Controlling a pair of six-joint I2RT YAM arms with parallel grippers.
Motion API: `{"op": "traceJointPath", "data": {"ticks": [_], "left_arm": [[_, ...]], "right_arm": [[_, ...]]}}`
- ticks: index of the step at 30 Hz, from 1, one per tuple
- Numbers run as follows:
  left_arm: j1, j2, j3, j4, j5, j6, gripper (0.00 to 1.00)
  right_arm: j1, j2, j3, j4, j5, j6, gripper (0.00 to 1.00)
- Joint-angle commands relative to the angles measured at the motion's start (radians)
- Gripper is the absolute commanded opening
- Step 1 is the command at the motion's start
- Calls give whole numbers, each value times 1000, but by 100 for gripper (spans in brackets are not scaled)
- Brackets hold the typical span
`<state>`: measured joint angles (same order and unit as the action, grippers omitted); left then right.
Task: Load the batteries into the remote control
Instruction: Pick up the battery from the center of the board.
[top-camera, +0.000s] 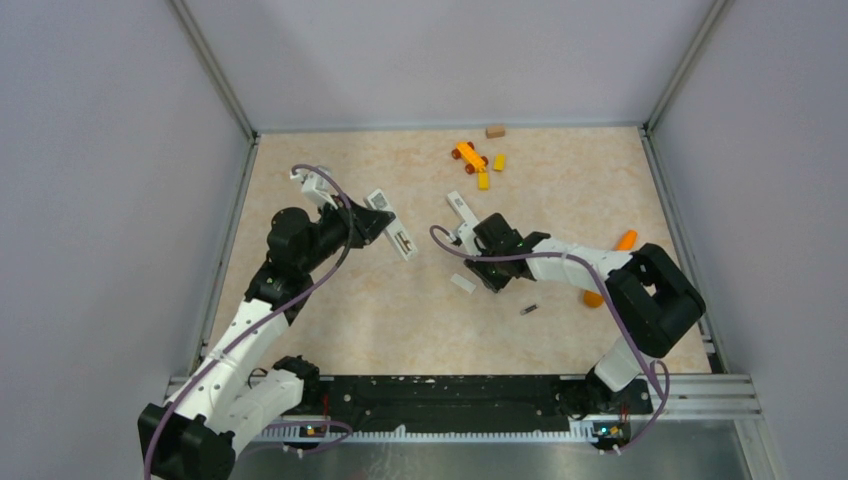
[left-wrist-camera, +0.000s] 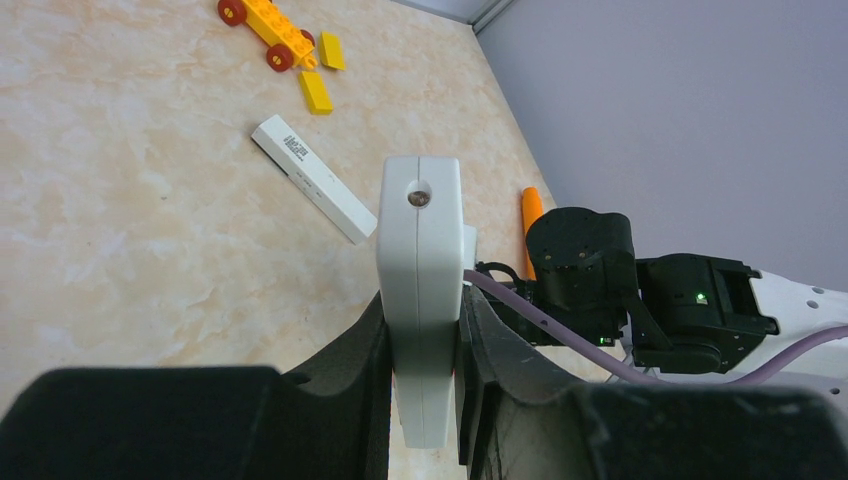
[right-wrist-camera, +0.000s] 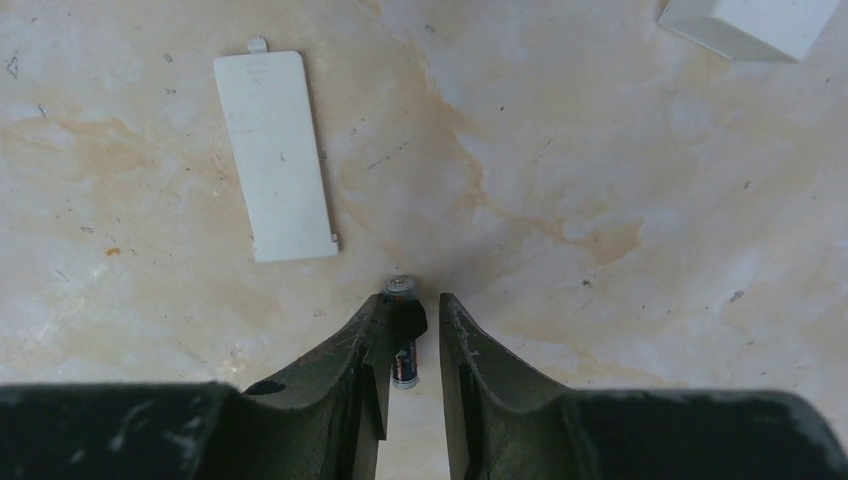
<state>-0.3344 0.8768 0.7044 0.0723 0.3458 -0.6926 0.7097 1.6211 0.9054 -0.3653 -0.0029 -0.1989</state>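
My left gripper (left-wrist-camera: 424, 300) is shut on the remote control (left-wrist-camera: 420, 225), a slim white bar held end-on above the table, with a small round hole in its far end. From above, the remote control (top-camera: 398, 235) sticks out of the left gripper (top-camera: 375, 228). My right gripper (right-wrist-camera: 412, 305) is down at the table and open, its fingers either side of one of the batteries (right-wrist-camera: 404, 362). That cell lies against the left finger, with a gap to the right finger. The white back cover (right-wrist-camera: 275, 155) lies flat just beyond. A second battery (top-camera: 529, 309) lies near the right arm.
A white labelled bar (top-camera: 461, 207) lies on the table past the right gripper (top-camera: 480, 266). A yellow toy car (top-camera: 467, 154), yellow bricks (top-camera: 484, 180) and a wooden block (top-camera: 495, 131) sit at the back. An orange piece (top-camera: 625, 240) lies by the right arm. Walls enclose three sides.
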Motion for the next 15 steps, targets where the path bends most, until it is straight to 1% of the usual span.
{"op": "traceJointPath", "data": {"ticks": [1,2,6,10,14,15], "left_arm": [[8,-21,6,23,-15,16,0],[8,-23,5,22,-16,16,0],[9,-27,2,17,-18,13,0],[9,-19,2,26,-3,2,0],[9,3,0,58,36,-29,0],[9,15,-1,68,50,-39,0]], "right_arm": [[27,35,10,1,45,18,23],[29,40,11,4,57,24,20],[30,39,24,7,135,63,1],[30,-40,33,28,195,120,0],[30,-148,64,36,185,187,0],[30,-167,77,28,183,234,0]]}}
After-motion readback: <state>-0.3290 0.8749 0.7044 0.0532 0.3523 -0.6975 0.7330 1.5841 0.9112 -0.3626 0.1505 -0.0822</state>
